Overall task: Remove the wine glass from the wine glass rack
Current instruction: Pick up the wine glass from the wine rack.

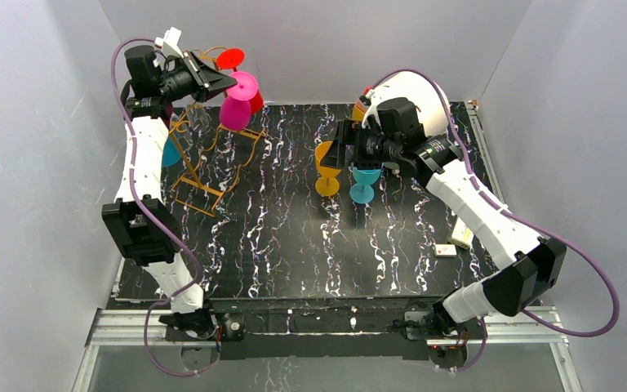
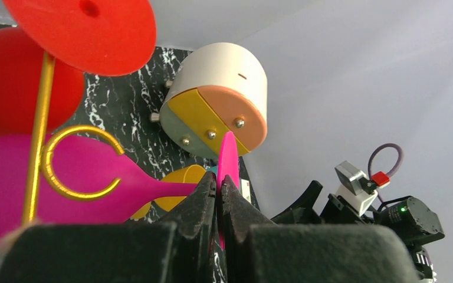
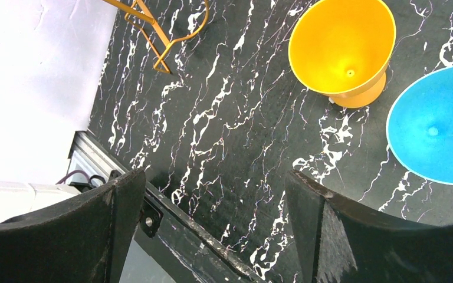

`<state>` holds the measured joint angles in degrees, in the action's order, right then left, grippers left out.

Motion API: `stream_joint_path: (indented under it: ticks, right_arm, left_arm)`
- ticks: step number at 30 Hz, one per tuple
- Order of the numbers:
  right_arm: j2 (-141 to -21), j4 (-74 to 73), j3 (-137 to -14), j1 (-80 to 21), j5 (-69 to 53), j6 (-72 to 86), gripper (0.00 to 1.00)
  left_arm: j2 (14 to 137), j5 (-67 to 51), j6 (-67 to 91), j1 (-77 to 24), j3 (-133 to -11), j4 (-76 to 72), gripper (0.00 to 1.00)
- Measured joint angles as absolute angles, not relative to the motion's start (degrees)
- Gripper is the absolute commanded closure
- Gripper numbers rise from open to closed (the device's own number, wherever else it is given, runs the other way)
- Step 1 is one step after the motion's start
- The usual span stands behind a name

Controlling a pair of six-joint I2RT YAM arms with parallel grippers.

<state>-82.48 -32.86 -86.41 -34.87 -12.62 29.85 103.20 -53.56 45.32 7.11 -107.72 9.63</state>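
Note:
The gold-orange wine glass rack (image 1: 204, 167) stands at the back left; its curled hook (image 2: 76, 165) and post show in the left wrist view. My left gripper (image 1: 227, 82) (image 2: 218, 180) is shut on the thin foot (image 2: 229, 156) of a magenta wine glass (image 1: 237, 110), held foot-up and tilted beside the rack's top. Its stem lies outside the hook's loop. A red wine glass (image 2: 82, 29) hangs behind. My right gripper (image 1: 341, 153) (image 3: 212, 177) stands open over bare table, with nothing between its fingers.
A yellow glass (image 1: 326, 173) (image 3: 342, 47) and a blue glass (image 1: 365, 183) (image 3: 433, 127) stand upright mid-table by the right gripper. A teal glass (image 1: 170, 153) hangs low on the rack. A white drum (image 1: 415, 96) (image 2: 218, 100) sits back right; small boxes (image 1: 462, 235) lie right.

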Motion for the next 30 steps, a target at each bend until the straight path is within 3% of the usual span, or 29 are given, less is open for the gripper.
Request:
stream_joint_path:
  ticks: [22,28,30]
  right_arm:
    - [-76.69,-25.85,-78.28,-34.87,-17.89,36.07,0.03]
    - [-76.34,-22.04,-77.89,-34.87,-18.72,37.21,0.03]
    - [-75.81,-20.14,-76.82,-34.87,-19.25,37.56,0.07]
  left_arm:
    - [89.56,-52.8,40.32,6.07,-101.19,13.37,1.0]
    - [87.26,-52.01,39.59,-0.08,-95.98,13.26,1.0]
    - [85.43,-51.33,39.31,-3.7,-92.44,13.23,1.0]
